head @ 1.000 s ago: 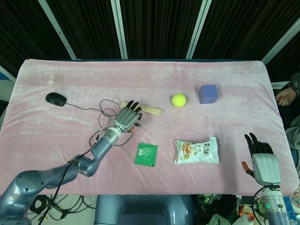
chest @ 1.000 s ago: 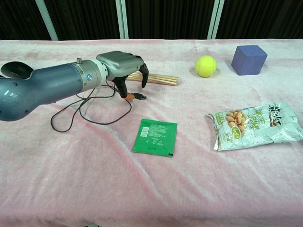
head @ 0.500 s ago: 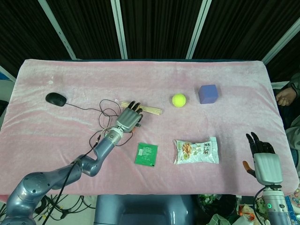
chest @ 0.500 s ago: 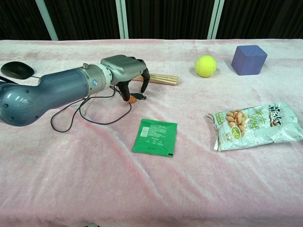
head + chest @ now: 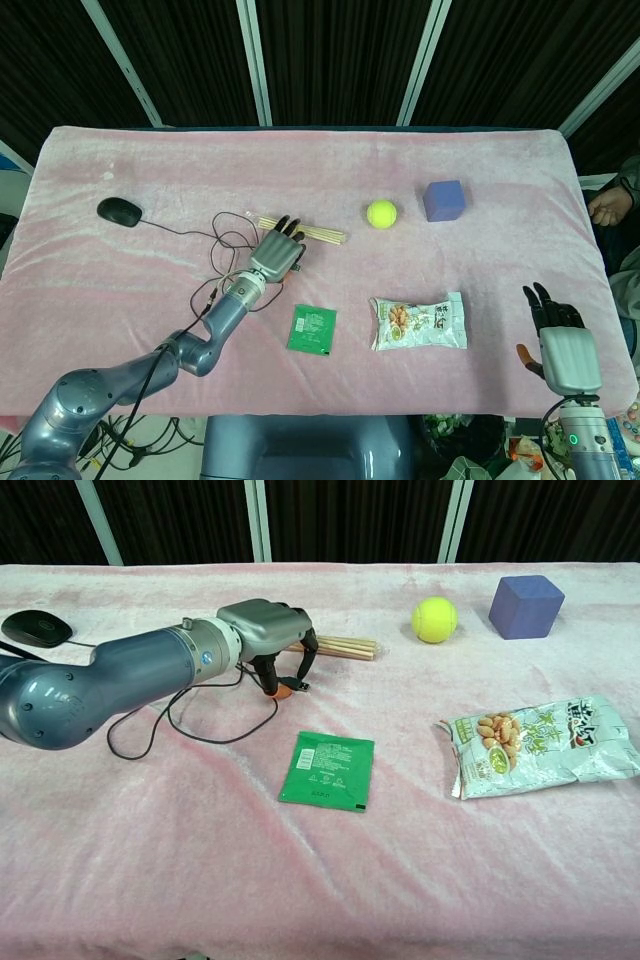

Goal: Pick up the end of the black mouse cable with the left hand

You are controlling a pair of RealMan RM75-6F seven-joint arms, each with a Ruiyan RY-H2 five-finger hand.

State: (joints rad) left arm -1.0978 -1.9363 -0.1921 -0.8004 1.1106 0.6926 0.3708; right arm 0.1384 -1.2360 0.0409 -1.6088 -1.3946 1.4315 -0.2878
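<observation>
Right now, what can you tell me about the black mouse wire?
The mouse cable is thin and black. It runs from the black mouse at the table's far left across the pink cloth, then tangles in loose loops beside the wooden sticks. Its plug end lies right under the left hand, whose fingers curl down around it. Whether it is gripped yet, I cannot tell.
</observation>
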